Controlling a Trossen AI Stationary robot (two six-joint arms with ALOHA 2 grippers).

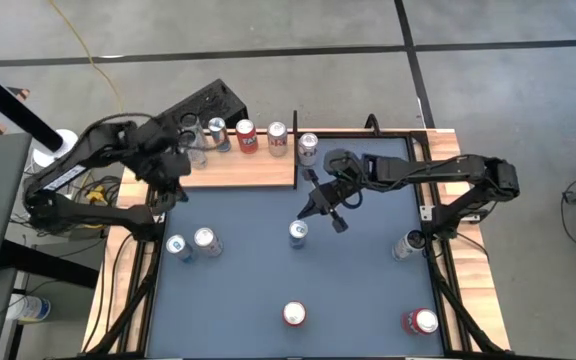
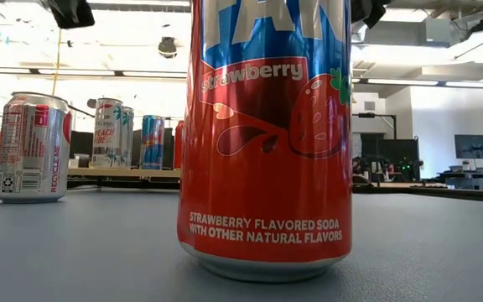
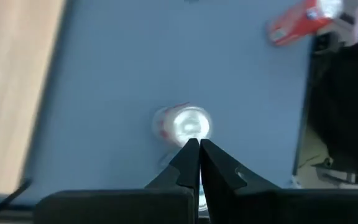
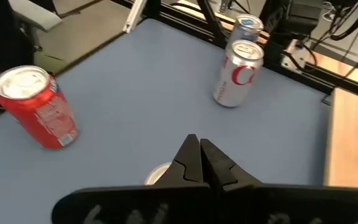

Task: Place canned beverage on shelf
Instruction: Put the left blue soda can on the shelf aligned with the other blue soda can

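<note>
desk [image 1: 268, 290] carries loose cans; shelf [image 1: 238, 170] along its far edge already holds several. right gripper [image 1: 313, 205] hovers just beside a blue can [image 1: 298, 232], jaws pinched together, empty. left gripper [image 1: 173, 165], likewise closed, over the desk. can likely rigid, smooth, slippery, dentable: grip mid-wall.

the blue surface [image 1: 268, 290] carries seven upright cans spread over it. the wooden shelf [image 1: 248, 170] lies along its far edge toward the left corner, holding five cans [image 1: 247, 137].
</note>
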